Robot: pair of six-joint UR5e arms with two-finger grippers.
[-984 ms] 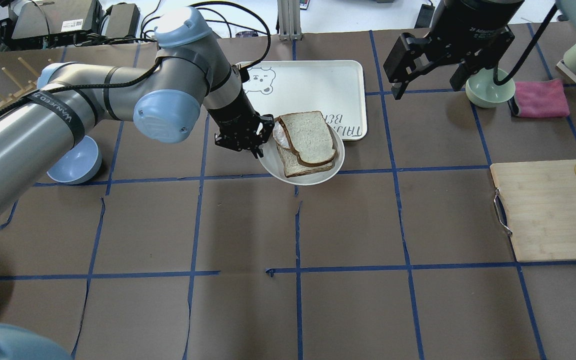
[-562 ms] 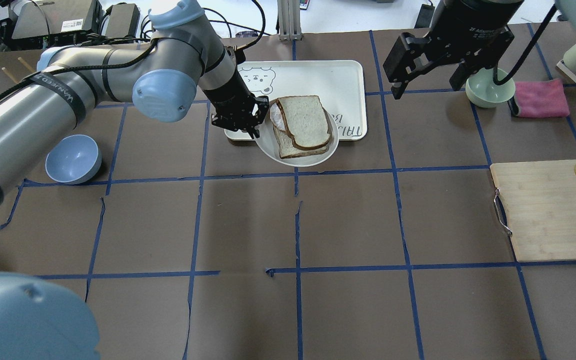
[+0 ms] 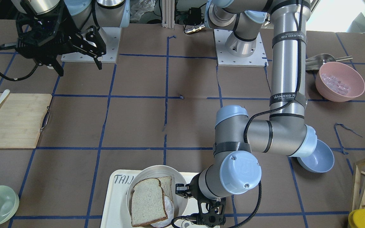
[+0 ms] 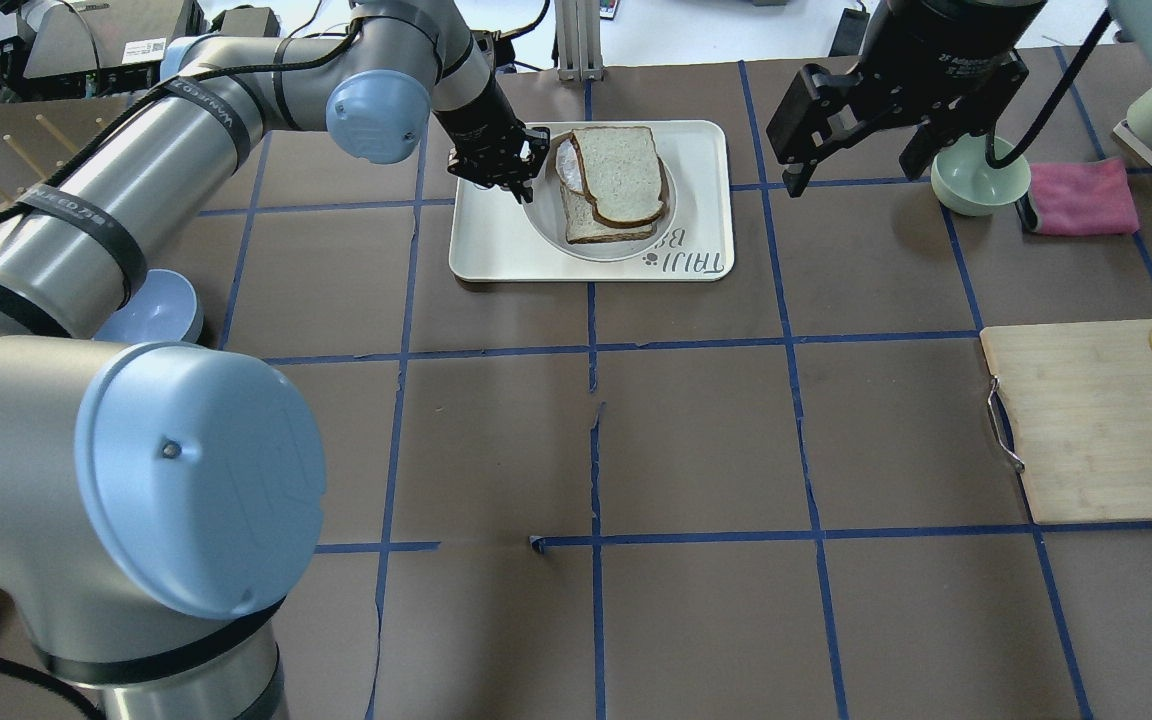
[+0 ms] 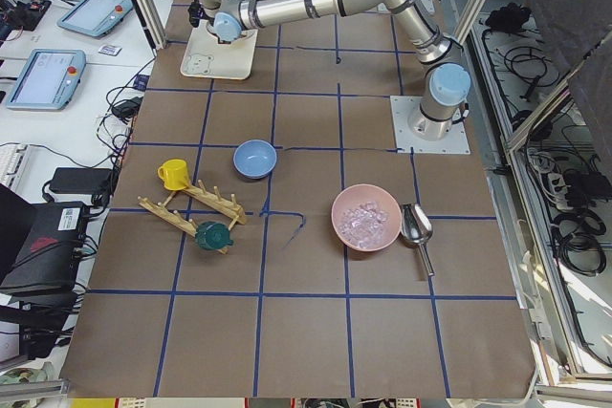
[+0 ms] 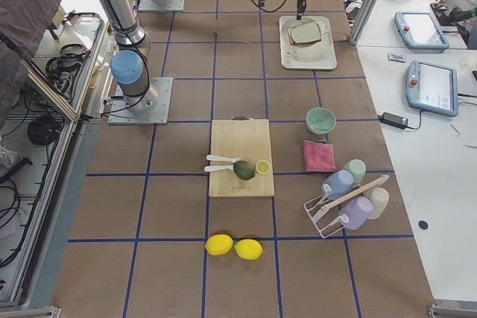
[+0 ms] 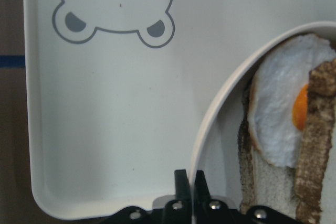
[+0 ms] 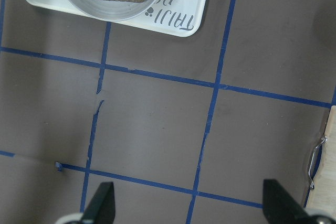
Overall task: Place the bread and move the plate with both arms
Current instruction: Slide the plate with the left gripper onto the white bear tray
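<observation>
left claw pinching plate rim over tray, right claw spread

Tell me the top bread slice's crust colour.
Dark brown; the bread shows best in the overhead exterior view.

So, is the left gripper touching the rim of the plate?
Touching. The left wrist view shows the left gripper shut on the plate: the rim runs between its two fingers, with no gap on either side.
</observation>
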